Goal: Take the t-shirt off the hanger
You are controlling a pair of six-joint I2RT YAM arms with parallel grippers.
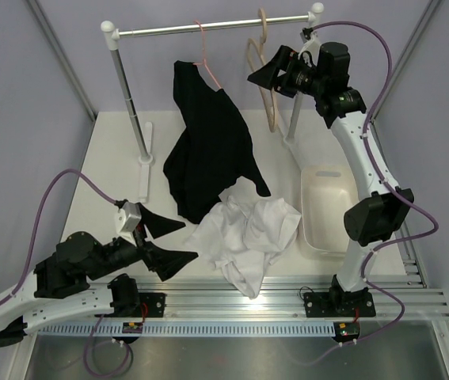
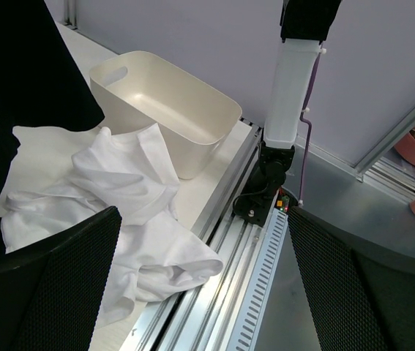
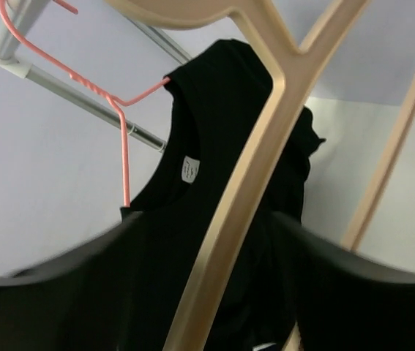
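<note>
two arms, and only one has anything left to do i reckon. nearest, at 8 o'clock in the top view, the left gripper (image 1: pixel 188 240) is spread as wide as it goes with nothing in it. just beside it at 6 o'clock the white t-shirt (image 1: pixel 248 233) lies crumpled on the table, off the wooden hanger (image 3: pixel 247 175). cream bin (image 1: pixel 313 214) at 4. far back at 1 o'clock the right gripper (image 1: pixel 265 79) straddles one hanger arm; can't tell if it's pinching or loose. i'd open fully, then back straight out so nothing snags the hanger, the black top (image 1: pixel 208 134) or the rail (image 1: pixel 208 29).
</note>
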